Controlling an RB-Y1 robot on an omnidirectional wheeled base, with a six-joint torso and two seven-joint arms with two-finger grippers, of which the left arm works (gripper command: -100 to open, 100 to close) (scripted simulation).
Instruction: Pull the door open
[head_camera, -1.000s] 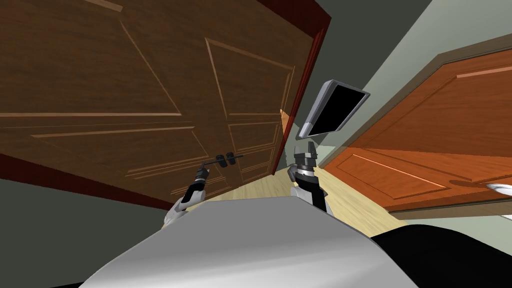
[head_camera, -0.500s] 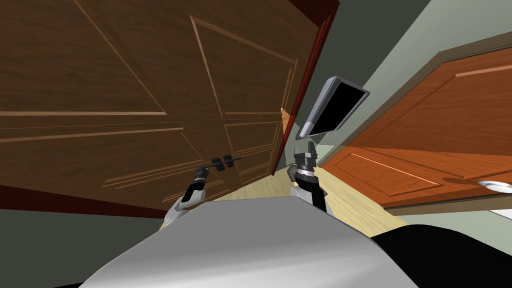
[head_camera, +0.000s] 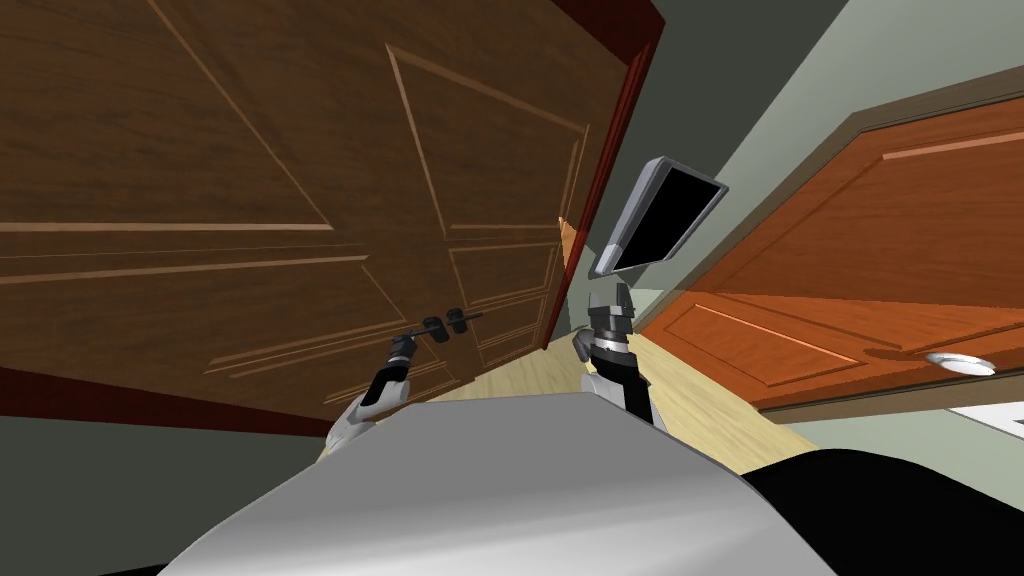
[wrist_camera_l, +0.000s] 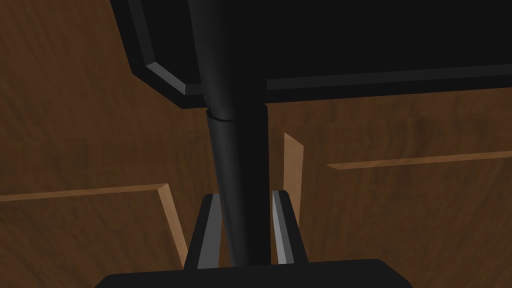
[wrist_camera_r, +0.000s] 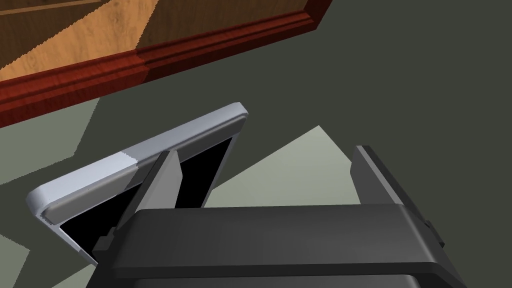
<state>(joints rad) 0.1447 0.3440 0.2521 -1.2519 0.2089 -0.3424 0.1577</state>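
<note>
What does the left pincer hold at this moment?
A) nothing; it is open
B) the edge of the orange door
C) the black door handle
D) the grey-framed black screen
C: in the left wrist view, the left pincer is shut, with both thin blades pressed on the sides of the black door handle, in front of the dark brown door.
</note>
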